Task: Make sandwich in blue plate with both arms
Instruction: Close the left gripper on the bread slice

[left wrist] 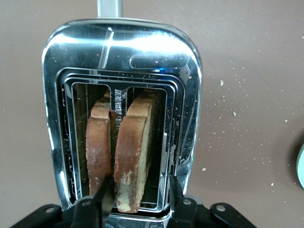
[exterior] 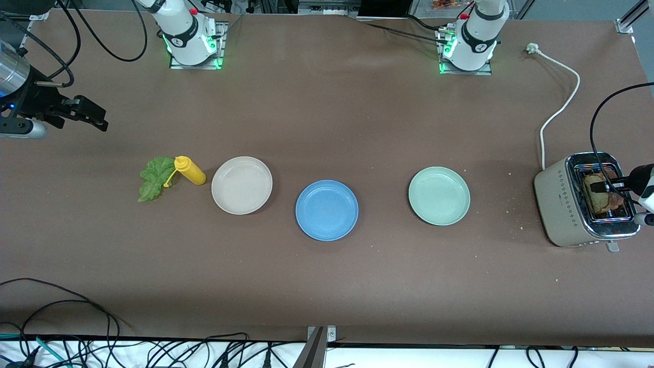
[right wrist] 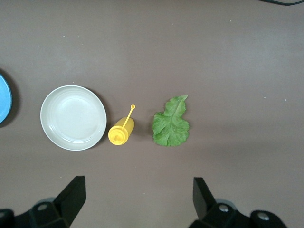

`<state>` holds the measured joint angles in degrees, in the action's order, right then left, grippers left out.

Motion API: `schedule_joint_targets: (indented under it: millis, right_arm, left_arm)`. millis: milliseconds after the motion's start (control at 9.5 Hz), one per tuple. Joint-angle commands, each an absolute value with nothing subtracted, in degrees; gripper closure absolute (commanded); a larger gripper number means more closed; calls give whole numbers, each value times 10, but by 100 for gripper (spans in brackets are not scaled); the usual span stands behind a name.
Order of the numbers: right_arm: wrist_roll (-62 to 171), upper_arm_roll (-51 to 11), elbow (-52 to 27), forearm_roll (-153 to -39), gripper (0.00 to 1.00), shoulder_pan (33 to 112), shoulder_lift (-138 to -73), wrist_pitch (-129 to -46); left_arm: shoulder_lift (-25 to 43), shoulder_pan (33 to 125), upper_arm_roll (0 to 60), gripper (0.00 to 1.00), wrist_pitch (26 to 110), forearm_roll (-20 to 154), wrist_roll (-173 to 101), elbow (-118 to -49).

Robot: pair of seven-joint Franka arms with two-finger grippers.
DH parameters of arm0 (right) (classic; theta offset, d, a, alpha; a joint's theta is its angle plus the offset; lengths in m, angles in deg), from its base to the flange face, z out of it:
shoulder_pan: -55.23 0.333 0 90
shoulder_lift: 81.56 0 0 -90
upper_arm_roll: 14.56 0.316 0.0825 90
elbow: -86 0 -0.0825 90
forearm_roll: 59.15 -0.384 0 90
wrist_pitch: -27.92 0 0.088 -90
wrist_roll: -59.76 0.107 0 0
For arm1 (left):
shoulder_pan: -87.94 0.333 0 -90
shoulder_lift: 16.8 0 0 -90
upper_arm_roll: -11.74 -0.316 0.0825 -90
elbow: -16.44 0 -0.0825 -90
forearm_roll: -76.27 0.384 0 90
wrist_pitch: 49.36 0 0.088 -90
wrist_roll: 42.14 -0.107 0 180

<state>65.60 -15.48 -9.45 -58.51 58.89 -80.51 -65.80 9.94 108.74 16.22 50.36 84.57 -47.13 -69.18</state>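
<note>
Bread slice (left wrist: pixel 134 152) in toaster (left wrist: pixel 190 95) | between left pincer (left wrist: pixel 137 197) fingers

No readable text, label, brand, number or sign on anything in view.

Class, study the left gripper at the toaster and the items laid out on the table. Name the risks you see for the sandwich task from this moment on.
1. The left gripper straddles one bread slice in the toaster; the second slice stands close beside it, so a finger may snag it.
2. Crumbs already lie around the toaster, so a hard squeeze may break the slice.
3. The yellow bottle stands near the lettuce leaf, so the open, waiting right gripper may knock it over.
</note>
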Motion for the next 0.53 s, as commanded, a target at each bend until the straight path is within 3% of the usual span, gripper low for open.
schedule_joint_targets:
  millis: [0,211,316,421]
  right_arm:
    - [660,-157,-84,-585,0,591,-807,-649]
    - [660,-157,-84,-585,0,591,-807,-649]
    - [660,-157,-84,-585,0,591,-807,-649]
    - [660,-157,-84,-586,0,591,-807,-649]
  left_arm:
    - [105,1088,164,47,505,863,-481,-686]
    - [111,1090,163,51,504,865,-482,-686]
    - [114,1090,163,59,504,865,-481,-686]
    - [113,1090,163,75,504,865,-481,-686]
